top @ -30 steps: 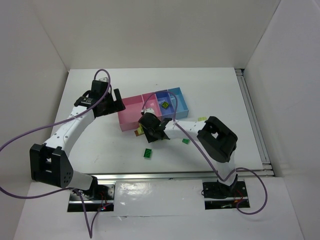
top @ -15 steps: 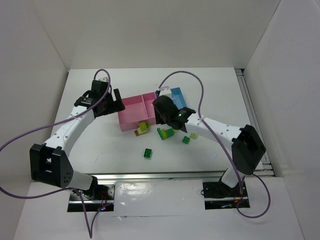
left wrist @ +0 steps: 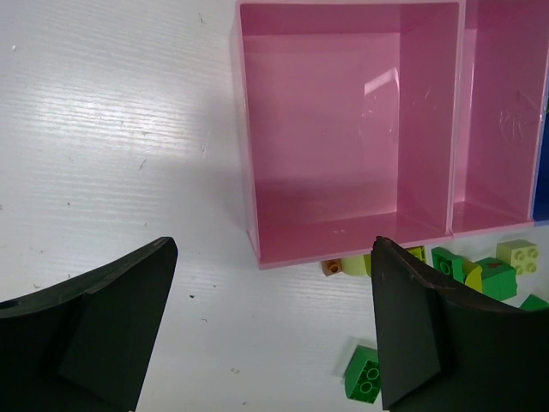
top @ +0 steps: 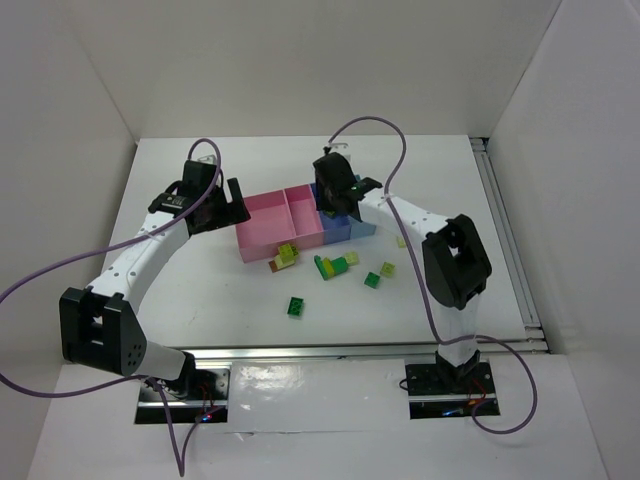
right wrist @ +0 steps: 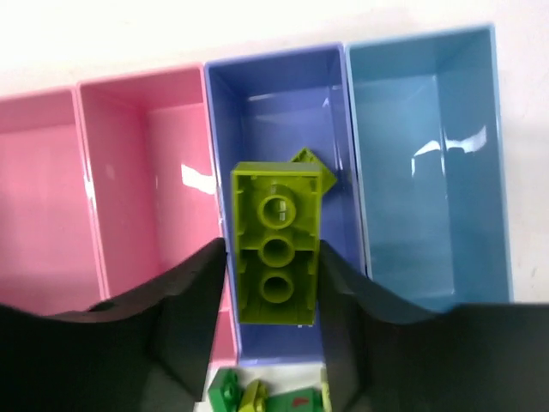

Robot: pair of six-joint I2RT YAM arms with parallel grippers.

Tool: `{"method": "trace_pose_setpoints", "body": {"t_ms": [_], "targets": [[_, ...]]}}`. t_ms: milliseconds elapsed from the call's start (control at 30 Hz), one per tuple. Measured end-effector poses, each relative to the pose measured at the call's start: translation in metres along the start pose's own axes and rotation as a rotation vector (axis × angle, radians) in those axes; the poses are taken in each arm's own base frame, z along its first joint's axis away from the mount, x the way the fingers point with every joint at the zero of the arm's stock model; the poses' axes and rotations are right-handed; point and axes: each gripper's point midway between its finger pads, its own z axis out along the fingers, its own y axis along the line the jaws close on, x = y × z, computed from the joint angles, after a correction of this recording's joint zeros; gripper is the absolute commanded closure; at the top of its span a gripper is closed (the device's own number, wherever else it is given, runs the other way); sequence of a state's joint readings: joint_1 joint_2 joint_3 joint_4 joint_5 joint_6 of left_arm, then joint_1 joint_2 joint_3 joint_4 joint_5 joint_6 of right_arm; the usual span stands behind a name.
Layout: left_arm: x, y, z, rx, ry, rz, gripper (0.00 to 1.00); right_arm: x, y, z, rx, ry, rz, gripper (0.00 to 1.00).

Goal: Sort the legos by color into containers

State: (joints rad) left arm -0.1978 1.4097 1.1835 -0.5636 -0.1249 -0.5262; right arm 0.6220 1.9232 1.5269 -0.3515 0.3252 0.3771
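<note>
Item: lime-green studded plastic brick (right wrist: 274, 249), clamped in right tool (right wrist: 273, 275) above periwinkle-blue plastic compartment (right wrist: 274, 112). Left tool (left wrist: 274, 292): apart, empty. Risk: an off-centre release could bounce the brick into the adjoining narrow pink compartment (right wrist: 129, 172).

This is a robotics lab, with a bench set up as a closed test cell. Plain white panels (top: 300, 70) wall in a white table (top: 200, 290). Two robot arms (top: 140, 255) are bolted to an aluminium rail (top: 320, 353) at its near edge. Purple cables (top: 40, 275) loop loose from them. A compartment tray (top: 265, 228) and toy bricks (top: 297, 307) sit on the tabletop.
</note>
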Motion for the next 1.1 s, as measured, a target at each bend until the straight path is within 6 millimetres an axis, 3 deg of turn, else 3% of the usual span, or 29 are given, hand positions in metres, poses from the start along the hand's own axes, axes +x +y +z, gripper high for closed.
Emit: {"method": "trace_pose_setpoints", "body": {"t_ms": [33,100,200,267,400,533,633,733,767,867,1100], "targets": [[0.000,0.000,0.000,0.000,0.002,0.000,0.05,-0.002,0.001,0.003,-0.001,-0.001,0.000,0.29],[0.001,0.000,0.000,-0.002,0.005,0.001,0.05,-0.005,0.002,0.007,-0.001,-0.004,0.006,0.20],[0.002,0.000,0.000,-0.001,0.007,0.000,0.05,-0.007,0.001,0.006,0.007,-0.008,0.001,0.22],[0.002,0.000,0.000,-0.001,0.008,0.001,0.05,-0.005,-0.003,0.002,0.014,-0.015,0.001,0.32],[0.003,0.000,-0.001,0.000,0.013,0.001,0.05,0.015,-0.023,-0.028,0.041,-0.013,0.001,0.39],[0.003,0.000,-0.001,0.002,0.015,0.001,0.05,0.034,-0.046,-0.069,0.077,-0.038,0.062,0.38],[0.004,-0.001,-0.001,0.008,0.018,0.001,0.06,0.055,-0.077,-0.083,0.127,-0.023,0.139,0.25],[0.005,-0.001,-0.001,0.012,0.020,0.002,0.06,0.071,-0.125,-0.078,0.229,0.022,0.225,0.12],[0.005,-0.002,-0.001,0.015,0.021,0.001,0.06,0.077,-0.146,-0.073,0.277,0.048,0.255,0.10],[0.005,-0.003,-0.001,0.020,0.023,0.001,0.06,0.087,-0.177,-0.065,0.356,0.089,0.324,0.11],[0.009,-0.003,0.001,0.027,0.034,0.001,0.06,0.106,-0.186,-0.048,0.358,0.164,0.496,0.18]]}}
